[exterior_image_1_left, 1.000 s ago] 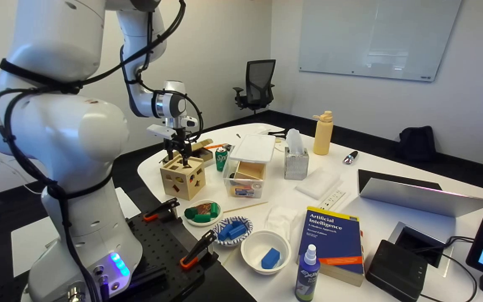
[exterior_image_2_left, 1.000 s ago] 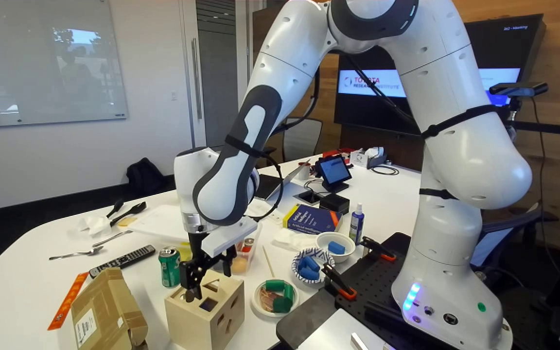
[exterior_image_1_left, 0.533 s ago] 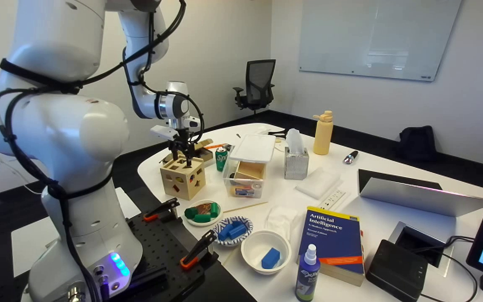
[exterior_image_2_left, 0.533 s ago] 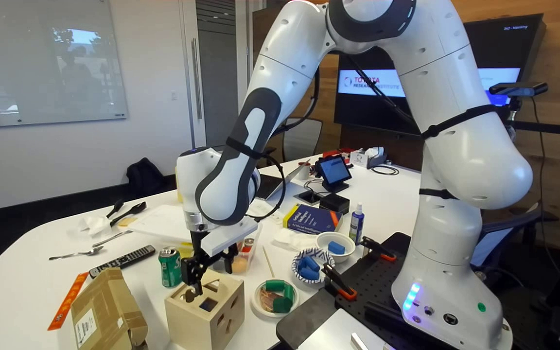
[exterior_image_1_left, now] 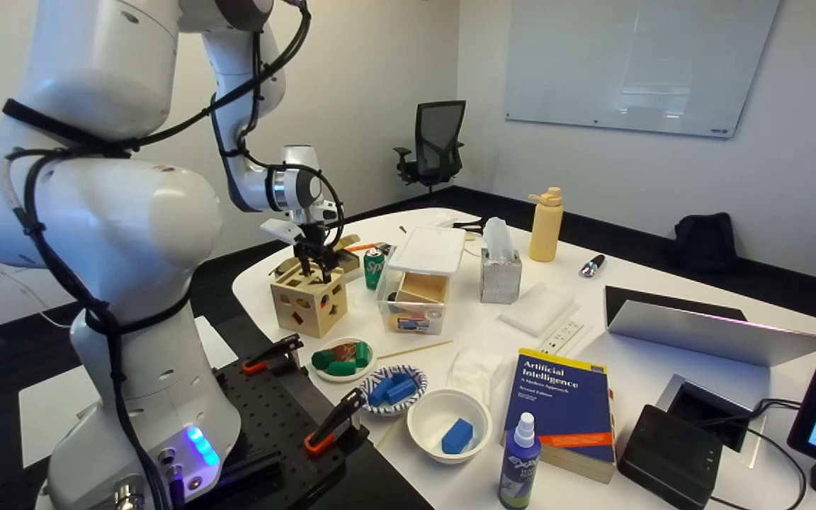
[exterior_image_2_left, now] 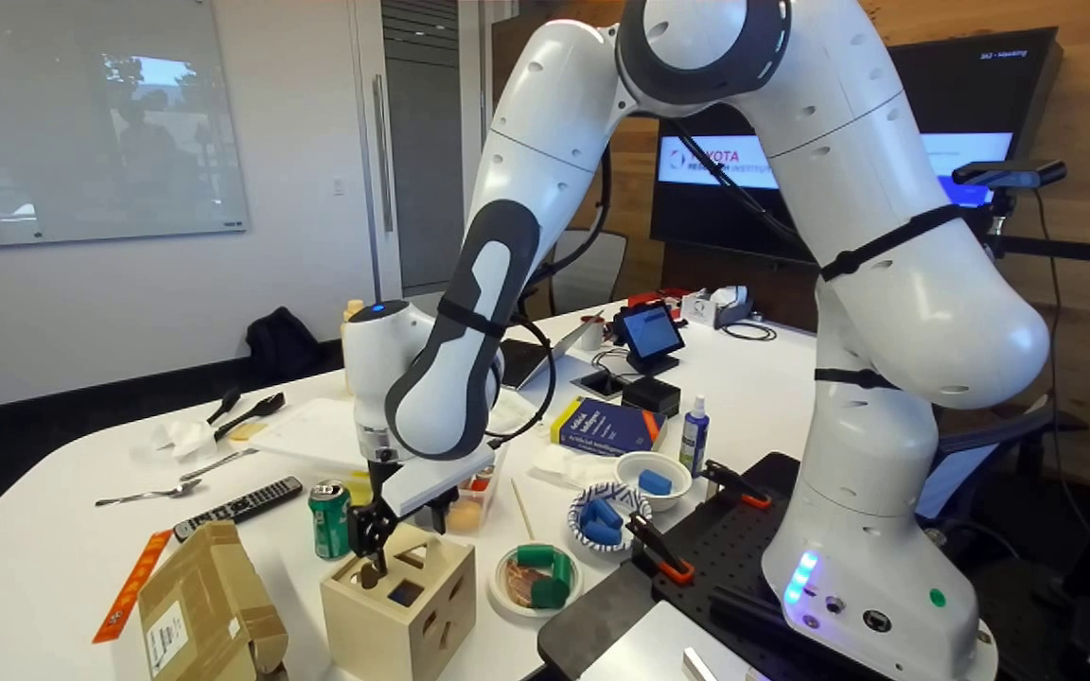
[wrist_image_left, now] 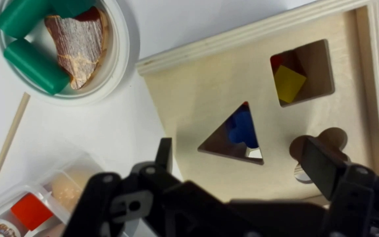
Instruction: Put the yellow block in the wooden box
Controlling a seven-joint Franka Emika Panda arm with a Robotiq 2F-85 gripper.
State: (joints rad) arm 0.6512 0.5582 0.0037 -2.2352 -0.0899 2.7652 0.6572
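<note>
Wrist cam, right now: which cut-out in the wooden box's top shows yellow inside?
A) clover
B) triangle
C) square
C: in the wrist view the yellow block shows through the square cut-out in the top of the wooden box, while the triangular cut-out shows blue.

- Bright, even room light in both exterior views; white table pale, little texture showing.
- Glare patches on the whiteboard; soft highlights along the glossy white arm.
- Blue lamps low on the arm glow, spilling violet around them.
- Carton label: print too soft to read.
- Wrist view: soft shadow right of the round dish. Wooden box well lit on top, dim inside its cut-outs.
- Gripper near-black, nearest parts soft; clear tub hazy.
</note>
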